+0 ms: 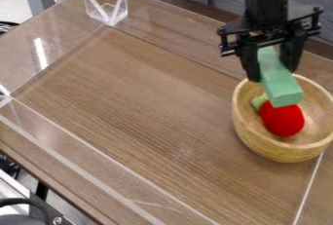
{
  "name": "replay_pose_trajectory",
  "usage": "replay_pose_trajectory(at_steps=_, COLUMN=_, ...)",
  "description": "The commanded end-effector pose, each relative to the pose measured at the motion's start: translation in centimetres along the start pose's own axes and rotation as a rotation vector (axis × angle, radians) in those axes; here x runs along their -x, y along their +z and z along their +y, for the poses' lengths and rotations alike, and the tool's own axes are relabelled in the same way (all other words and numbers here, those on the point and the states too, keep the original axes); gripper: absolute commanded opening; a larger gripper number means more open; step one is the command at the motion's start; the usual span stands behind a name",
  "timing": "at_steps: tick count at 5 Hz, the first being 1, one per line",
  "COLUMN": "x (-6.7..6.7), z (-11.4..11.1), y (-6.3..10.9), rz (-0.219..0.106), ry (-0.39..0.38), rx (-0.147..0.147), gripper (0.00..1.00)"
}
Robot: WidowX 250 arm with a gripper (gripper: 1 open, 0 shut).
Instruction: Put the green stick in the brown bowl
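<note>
Camera view: the green stick (278, 80) is gripped near its upper end by the gripper (272, 51), its lower end hanging over the brown bowl (242, 124), with the red strawberry-like toy (282, 119) lying inside just below. Whether the stick is touched by the toy cannot be told. If it is released here, the stick could be propped upright on the rounded toy and tipped over the rim, since no flat landing is offered beneath it. If the arm is lowered further, the toy could be pressed and rolled, and the stick twisted between the fingers. Should the drop be made too near the far rim, the upper end could be left leaning outside.
</note>
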State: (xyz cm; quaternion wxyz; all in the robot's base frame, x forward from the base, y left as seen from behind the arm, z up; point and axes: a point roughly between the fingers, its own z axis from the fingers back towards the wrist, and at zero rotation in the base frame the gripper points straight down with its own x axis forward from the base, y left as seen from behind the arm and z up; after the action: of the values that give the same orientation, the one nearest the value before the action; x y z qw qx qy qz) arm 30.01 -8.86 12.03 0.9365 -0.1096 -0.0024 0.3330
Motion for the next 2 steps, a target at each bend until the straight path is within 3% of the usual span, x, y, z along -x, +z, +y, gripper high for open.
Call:
replay_pose_trajectory(at_steps=1, x=0.06, z=-1.61, y=1.81, rz=-0.039, ry=-0.057, rx=0.058, gripper=0.00)
replay_pose_trajectory(at_steps=2, x=0.10, z=-2.10, y=1.32, rz=-0.045, ry=-0.036, rx=0.061, gripper=0.00)
